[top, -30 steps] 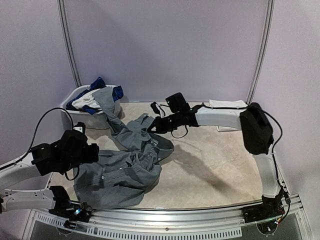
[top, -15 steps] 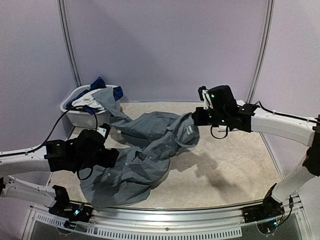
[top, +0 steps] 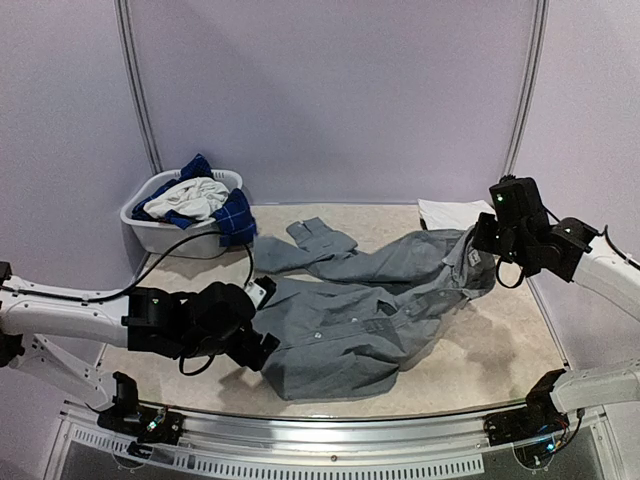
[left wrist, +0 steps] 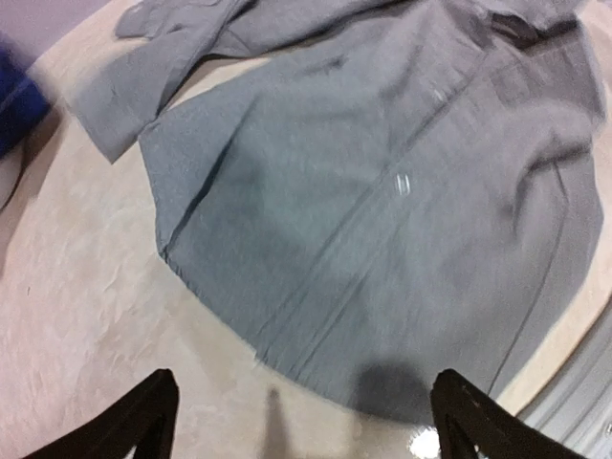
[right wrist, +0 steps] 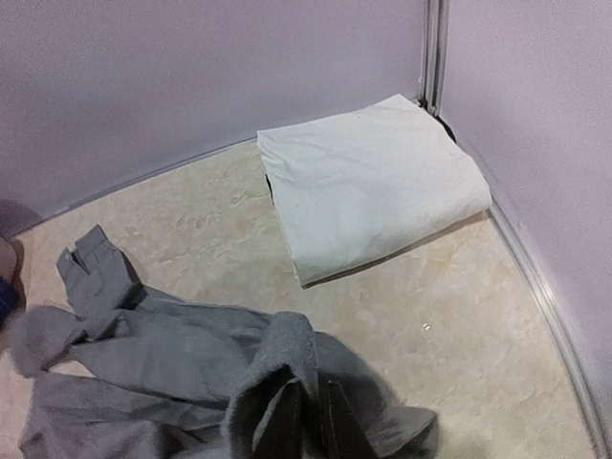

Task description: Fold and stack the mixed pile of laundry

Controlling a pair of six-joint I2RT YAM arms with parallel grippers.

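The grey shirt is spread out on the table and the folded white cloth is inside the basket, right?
Not quite. The folded white cloth is not inside the basket. It lies on the table in the far right corner, which the right wrist view shows. The grey shirt is spread out on the table, as you said.

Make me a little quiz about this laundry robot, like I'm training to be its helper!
1. True or false: the folded white cloth lies inside the white plastic oval basket.
2. Which tool grips the grey button-up shirt? A: left tool. B: right tool. C: both.
3. Fill in: the left tool's fingers are ____.
Key: 1 false, it lies on the table; 2 B; 3 open, holding nothing.
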